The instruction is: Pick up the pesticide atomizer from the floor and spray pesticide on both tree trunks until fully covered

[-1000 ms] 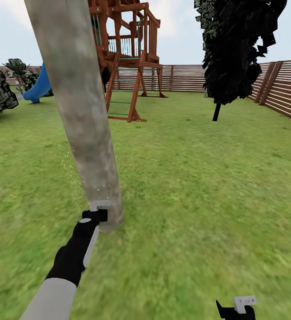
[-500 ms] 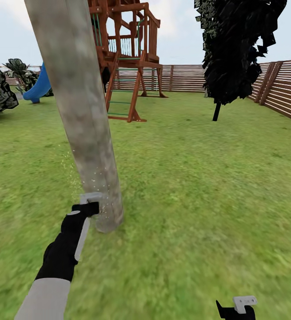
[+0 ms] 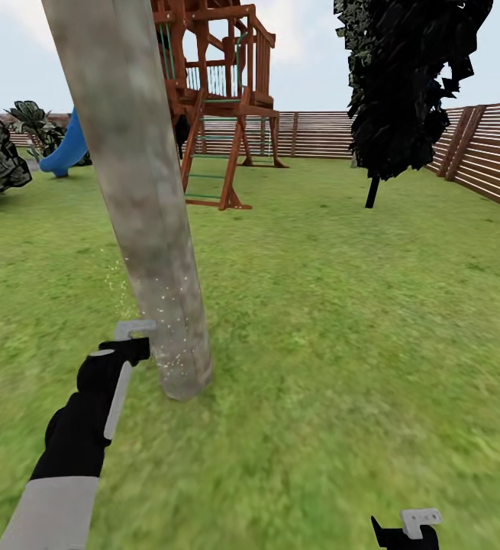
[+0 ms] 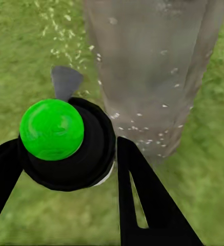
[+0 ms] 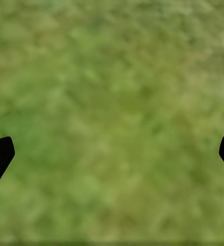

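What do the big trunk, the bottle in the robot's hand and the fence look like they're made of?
The trunk looks like smooth bark, mottled grey-beige with a matt finish. The bottle seems plastic: a glossy green cap on a black body. The fence looks like wood, brown horizontal slats, though a render leaves this open.

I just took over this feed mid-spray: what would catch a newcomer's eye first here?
The thick grey-brown tree trunk leaning through the near left of the head view, its base dotted with white pesticide specks. Beside its foot the left gripper has its jaws shut on the atomizer, whose bright green cap stands out. Behind stand a red-brown wooden play tower and a dark leafy tree near the slatted fence.
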{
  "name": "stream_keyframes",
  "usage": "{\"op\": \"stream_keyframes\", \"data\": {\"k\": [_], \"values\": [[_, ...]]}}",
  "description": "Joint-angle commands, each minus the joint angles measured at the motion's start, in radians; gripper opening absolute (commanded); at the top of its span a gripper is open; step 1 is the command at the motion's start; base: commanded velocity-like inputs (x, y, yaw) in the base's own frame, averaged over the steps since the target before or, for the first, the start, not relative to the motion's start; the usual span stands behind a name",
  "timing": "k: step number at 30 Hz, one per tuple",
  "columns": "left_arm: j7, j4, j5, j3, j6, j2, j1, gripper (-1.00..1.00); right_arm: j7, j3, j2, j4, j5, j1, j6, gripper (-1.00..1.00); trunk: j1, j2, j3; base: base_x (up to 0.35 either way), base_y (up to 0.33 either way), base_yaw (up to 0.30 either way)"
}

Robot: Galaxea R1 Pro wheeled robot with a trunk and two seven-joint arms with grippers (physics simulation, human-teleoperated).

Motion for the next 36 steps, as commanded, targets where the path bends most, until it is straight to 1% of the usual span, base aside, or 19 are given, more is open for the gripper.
{"op": "stream_keyframes", "data": {"k": [1,2,4,5,6,8,11,15,18,20,21,23,26,28,30,32,34,35,36], "values": [[-0.001,-0.012,0.001,0.001,0.006,-0.008,0.000,-1.00,0.000,0.000,0.000,0.000,0.000,0.000,0.000,1.00,0.000,0.000,0.000,0.000,0.000,0.000],[-0.001,-0.026,0.002,-0.007,0.029,-0.013,-0.001,-1.00,0.000,0.000,0.000,0.000,0.000,0.000,0.000,1.00,0.000,0.000,0.000,0.000,0.000,0.000],[-0.004,-0.062,0.002,-0.070,0.107,-0.022,-0.025,-1.00,0.000,0.000,0.000,0.000,0.000,0.000,0.000,1.00,0.000,0.000,0.000,0.000,0.000,0.000],[-0.004,-0.070,0.002,-0.103,0.126,-0.037,-0.043,-1.00,0.000,0.000,0.000,0.000,0.000,0.000,0.000,1.00,0.000,0.000,0.000,0.000,0.000,0.000],[-0.004,-0.072,0.002,-0.113,0.131,-0.058,-0.053,-1.00,0.000,0.000,0.000,0.000,0.000,0.000,0.000,1.00,0.000,0.000,0.000,0.000,0.000,0.000],[-0.004,-0.073,0.002,-0.118,0.138,-0.074,-0.066,-1.00,0.000,0.000,0.000,0.000,0.000,0.000,0.000,1.00,0.000,0.000,0.000,0.000,0.000,0.000],[-0.004,-0.080,-0.001,-0.106,0.154,-0.069,-0.098,-1.00,0.000,0.000,0.000,0.000,0.000,0.000,0.000,1.00,0.000,0.000,0.000,0.000,0.000,0.000],[-0.004,-0.106,-0.001,-0.030,0.189,-0.064,-0.121,-1.00,0.000,0.000,0.000,0.000,0.000,0.000,0.000,1.00,0.000,0.000,0.000,0.000,0.000,0.000],[-0.003,-0.107,0.001,-0.037,0.190,-0.079,-0.129,-1.00,0.000,0.000,0.000,0.000,0.000,0.000,0.000,1.00,0.000,0.000,0.000,0.000,0.000,0.000],[-0.002,-0.105,0.002,-0.078,0.192,-0.100,-0.168,-1.00,0.000,0.000,0.000,0.000,0.000,0.000,0.000,1.00,0.000,0.000,0.000,0.000,0.000,0.000],[-0.001,-0.104,0.003,-0.082,0.193,-0.112,-0.182,-1.00,0.000,0.000,0.000,0.000,0.000,0.000,0.000,1.00,0.000,0.000,0.000,0.000,0.000,0.000],[-0.001,-0.104,0.002,-0.084,0.194,-0.119,-0.190,-1.00,0.000,0.000,0.000,0.000,0.000,0.000,0.000,1.00,0.000,0.000,0.000,0.000,0.000,0.000],[-0.001,-0.108,-0.003,-0.076,0.195,-0.110,-0.193,-1.00,0.000,0.000,0.000,0.000,0.000,0.000,0.000,1.00,0.000,0.000,0.000,0.000,0.000,0.000],[0.000,-0.108,-0.005,-0.052,0.196,-0.104,-0.195,-1.00,0.000,0.000,0.000,0.000,0.000,0.000,0.000,1.00,0.000,0.000,0.000,0.000,0.000,0.000],[0.000,-0.109,-0.005,-0.007,0.196,-0.080,-0.187,-1.00,0.000,0.000,0.000,0.000,0.000,0.000,0.000,1.00,0.000,0.000,0.000,0.000,0.000,0.000],[-0.003,-0.107,-0.005,0.005,0.192,-0.045,-0.176,-1.00,0.000,0.000,0.000,0.000,0.000,0.000,0.000,1.00,0.000,0.000,0.000,0.000,0.000,0.000],[-0.004,-0.101,-0.002,0.005,0.183,-0.035,-0.128,-1.00,0.000,0.000,0.000,0.000,0.000,0.000,0.000,1.00,0.000,0.000,0.000,0.000,0.000,0.000],[-0.005,-0.097,-0.001,0.006,0.173,-0.033,-0.055,-1.00,0.000,0.000,0.001,0.001,0.000,0.000,0.000,1.00,0.000,0.000,0.000,0.000,0.000,0.000],[-0.005,-0.093,0.000,0.006,0.145,-0.032,-0.001,-1.00,0.000,0.001,0.004,0.001,0.001,0.000,0.000,1.00,0.000,0.000,0.000,0.000,0.000,0.000]]}}
